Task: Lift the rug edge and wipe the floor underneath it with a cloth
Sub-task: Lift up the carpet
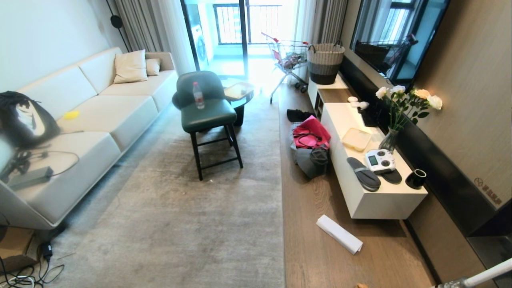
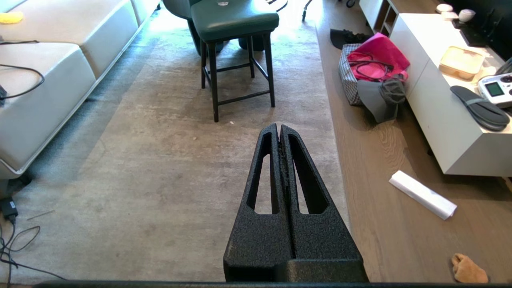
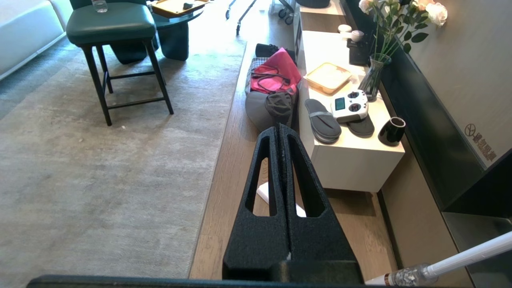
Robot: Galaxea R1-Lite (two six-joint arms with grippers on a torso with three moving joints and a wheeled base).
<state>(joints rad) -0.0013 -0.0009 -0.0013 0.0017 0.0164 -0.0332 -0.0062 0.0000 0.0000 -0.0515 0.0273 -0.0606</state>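
Both arms are held up and idle, well above the floor (image 1: 320, 208). The left claw (image 2: 279, 129) is clenched with nothing in it, its two black fingers pressed flat together, and it hangs over the pale grey rug, near the rug edge (image 2: 334, 160). The right claw (image 3: 279, 130) is clenched and empty too, and it hangs over the strip of brown wood flooring between the rug and the white cabinet (image 1: 360, 200).

The rug edge lies flat on the floor, running straight down the room beside the bare planks. The cloth (image 2: 468, 270), a small orange-tan rag, lies crumpled on the bare floor close to the robot, off the rug and apart from both claws. A white rolled paper sheet (image 1: 339, 234) lies on the planks farther out, near the front corner of the cabinet.

On the rug stands a green stool (image 1: 208, 116) with a water bottle (image 1: 198, 96) upright on its seat. A pink bag (image 1: 311, 134) and a grey cap (image 1: 312, 162) lie heaped on the floor against the cabinet. On the cabinet top are grey slippers (image 1: 363, 174), a white remote controller (image 1: 380, 161) and a vase of flowers (image 1: 400, 108). A cream sofa (image 1: 100, 116) lines the far side of the rug.
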